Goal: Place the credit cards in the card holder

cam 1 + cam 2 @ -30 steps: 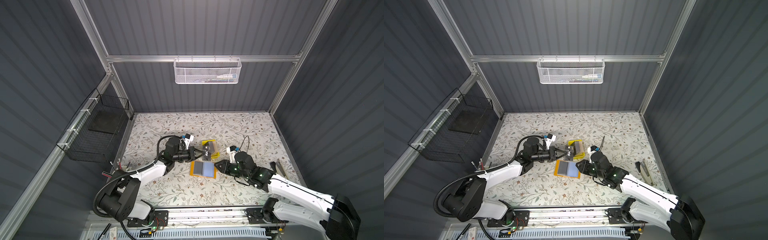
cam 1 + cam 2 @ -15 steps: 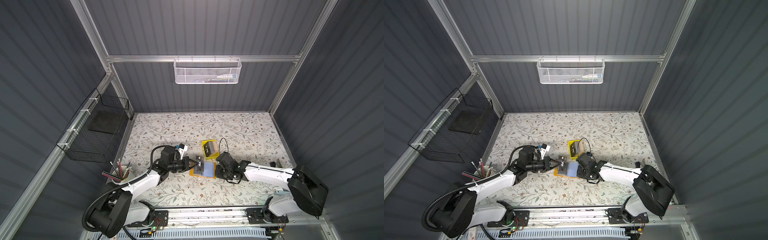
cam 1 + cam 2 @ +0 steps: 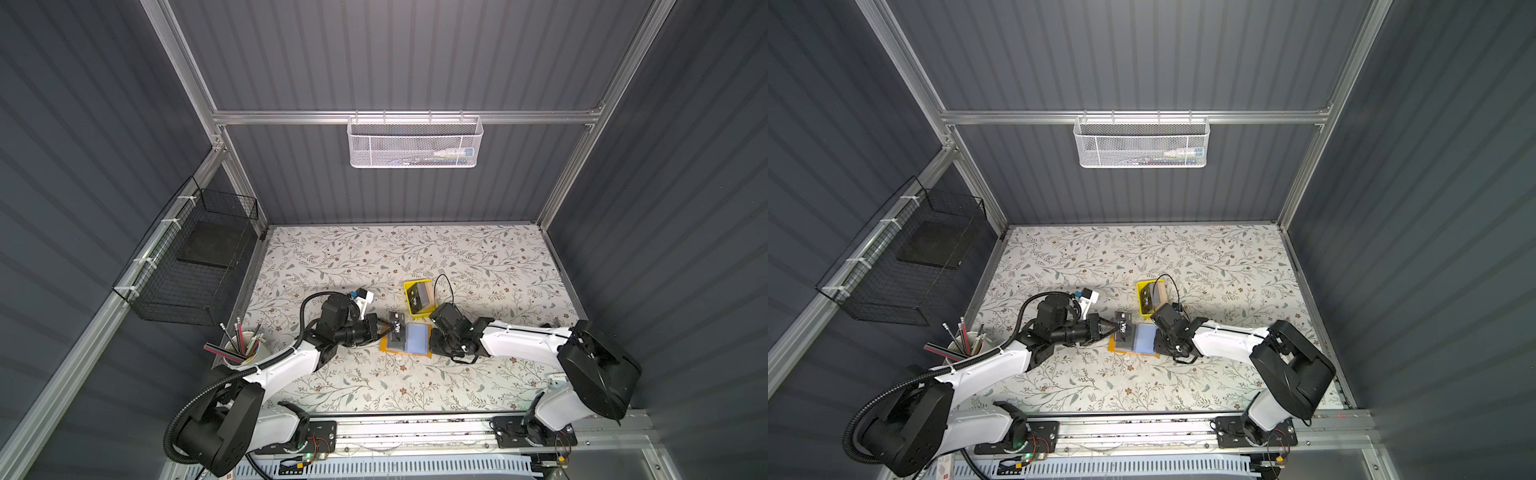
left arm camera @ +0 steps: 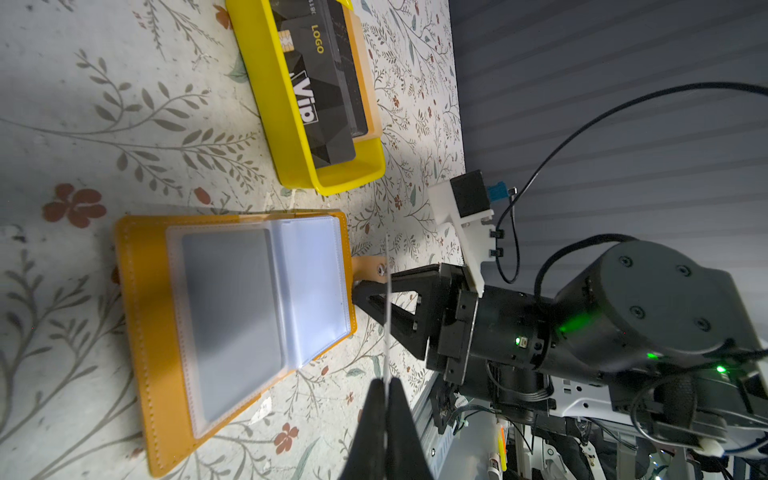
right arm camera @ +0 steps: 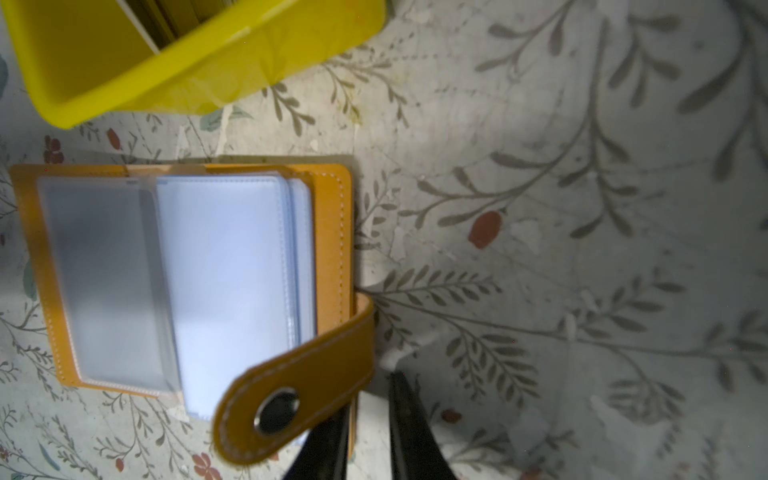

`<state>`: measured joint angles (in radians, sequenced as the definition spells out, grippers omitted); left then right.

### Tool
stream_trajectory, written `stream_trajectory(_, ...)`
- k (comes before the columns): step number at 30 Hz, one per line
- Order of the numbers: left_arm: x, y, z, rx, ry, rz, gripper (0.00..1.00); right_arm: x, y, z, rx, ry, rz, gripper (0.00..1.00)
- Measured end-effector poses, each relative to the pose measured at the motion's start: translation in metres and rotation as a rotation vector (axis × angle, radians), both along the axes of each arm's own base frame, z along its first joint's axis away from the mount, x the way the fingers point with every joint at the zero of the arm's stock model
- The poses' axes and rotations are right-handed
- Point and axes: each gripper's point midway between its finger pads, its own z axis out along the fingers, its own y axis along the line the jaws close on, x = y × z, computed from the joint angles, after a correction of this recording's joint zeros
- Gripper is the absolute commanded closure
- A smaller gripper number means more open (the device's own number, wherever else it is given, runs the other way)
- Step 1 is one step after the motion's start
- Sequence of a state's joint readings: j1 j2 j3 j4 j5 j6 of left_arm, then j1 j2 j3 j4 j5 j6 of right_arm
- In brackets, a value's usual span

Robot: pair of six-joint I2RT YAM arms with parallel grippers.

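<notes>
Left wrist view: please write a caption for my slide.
Left claw holds a thin plastic credit card edge-on near the open mustard leather card holder.

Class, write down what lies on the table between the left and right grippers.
The open card holder lies between the left gripper and the right gripper. Both top views show it.

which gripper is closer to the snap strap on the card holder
Right. The right gripper has its fingertips beside the snap strap at the card holder's edge. The left gripper holds a black VIP card over the holder's opposite side, away from the strap.
</notes>
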<state>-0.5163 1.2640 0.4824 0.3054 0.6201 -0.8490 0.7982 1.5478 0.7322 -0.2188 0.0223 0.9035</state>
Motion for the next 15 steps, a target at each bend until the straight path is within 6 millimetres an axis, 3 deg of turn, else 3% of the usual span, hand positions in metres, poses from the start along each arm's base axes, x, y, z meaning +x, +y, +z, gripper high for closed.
stream_trajectory(9,0.003,0.003,-0.003,0.017,0.0,0.024,1.0,0.016,-0.003,0.003,-0.005,-0.023,-0.002,0.8)
stream_trajectory(15,0.003,0.005,-0.01,0.013,0.016,0.051,1.0,0.016,0.001,0.01,0.017,-0.038,0.031,0.79)
